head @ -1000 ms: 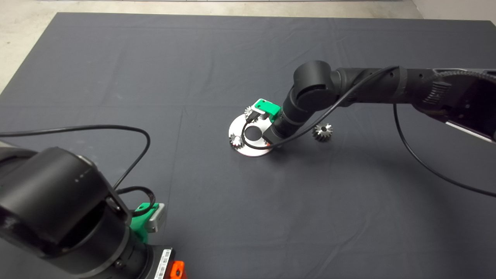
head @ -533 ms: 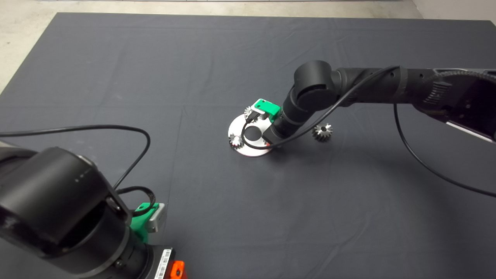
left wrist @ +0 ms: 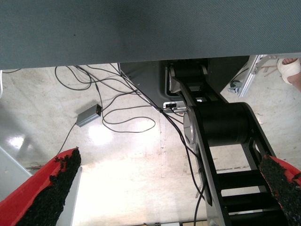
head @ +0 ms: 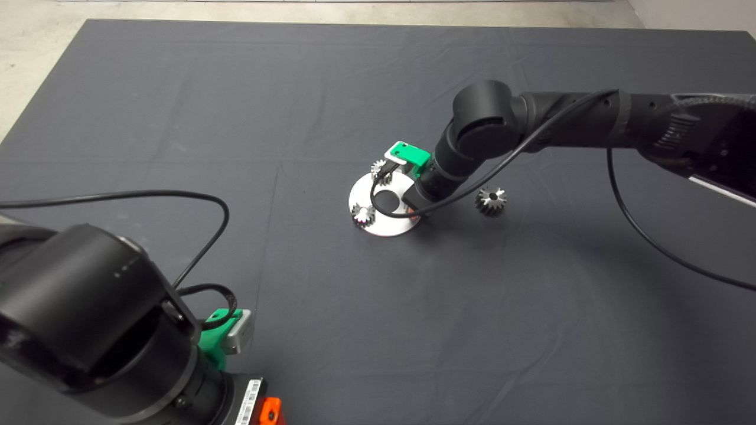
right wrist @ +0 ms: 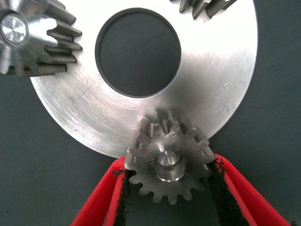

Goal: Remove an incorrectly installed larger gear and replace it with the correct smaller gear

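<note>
Right gripper [head: 407, 203] sits over the silver disc [head: 387, 227] mid-mat, arm coming in from the right edge. Head view hides its fingers; right wrist view shows the red fingers [right wrist: 106, 197] straddling the smaller gear [right wrist: 167, 162], which sits on a pin at the disc [right wrist: 225, 89] rim. Pads look just off the teeth, so a narrow gap, not clamped. Wrist view also catches parts of two more small gears [right wrist: 33, 37] on the disc around its centre hole. Only the head view shows the larger gear [head: 491, 200], lying on the mat just right of the disc. Left gripper [head: 227, 333] is parked at the near-left corner; its wrist view shows fingers [left wrist: 47, 193] spread wide over floor and cables.
</note>
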Controlling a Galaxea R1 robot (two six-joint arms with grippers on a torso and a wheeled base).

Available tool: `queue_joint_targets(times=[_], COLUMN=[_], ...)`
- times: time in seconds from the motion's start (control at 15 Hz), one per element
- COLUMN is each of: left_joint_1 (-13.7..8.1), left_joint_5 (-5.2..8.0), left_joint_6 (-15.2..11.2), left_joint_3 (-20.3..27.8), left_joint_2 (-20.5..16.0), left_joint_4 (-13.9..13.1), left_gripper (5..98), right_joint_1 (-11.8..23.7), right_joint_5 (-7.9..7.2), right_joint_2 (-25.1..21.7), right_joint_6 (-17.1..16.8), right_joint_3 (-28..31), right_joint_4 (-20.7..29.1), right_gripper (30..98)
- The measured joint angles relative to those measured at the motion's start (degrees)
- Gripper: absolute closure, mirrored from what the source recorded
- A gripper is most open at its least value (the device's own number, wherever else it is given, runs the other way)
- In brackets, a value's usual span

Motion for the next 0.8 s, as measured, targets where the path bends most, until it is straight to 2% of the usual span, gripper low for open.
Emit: queue_joint_targets(times=[0.2,0.33,0.47,0.67,0.8], left_joint_1=[0.0,0.0,0.0,0.0,0.0], left_joint_5=[0.02,0.00,0.00,0.01,-0.02], left_joint_6=[0.0,0.0,0.0,0.0,0.0], left_joint_3=[0.0,0.0,0.0,0.0,0.0], left_joint_2=[0.0,0.0,0.0,0.0,0.0], left_joint_4=[0.0,0.0,0.0,0.0,0.0], left_gripper=[5.4,5.4,5.4,5.4,5.4], right_joint_1=[0.3,2.4,4.7,4.5,6.7], right_joint_5=[0.10,0.46,0.69,0.82,0.51], right_joint_2=[0.0,0.0,-0.1,-1.6,-3.3], right_joint_6=[0.0,-0.2,-0.2,-0.3,-0.3], right_joint_3=[0.2,1.0,2.0,2.7,4.1], right_joint_4=[0.1,1.6,2.9,4.7,6.6], right_gripper=[86.1,81.5,80.8,75.7,73.2])
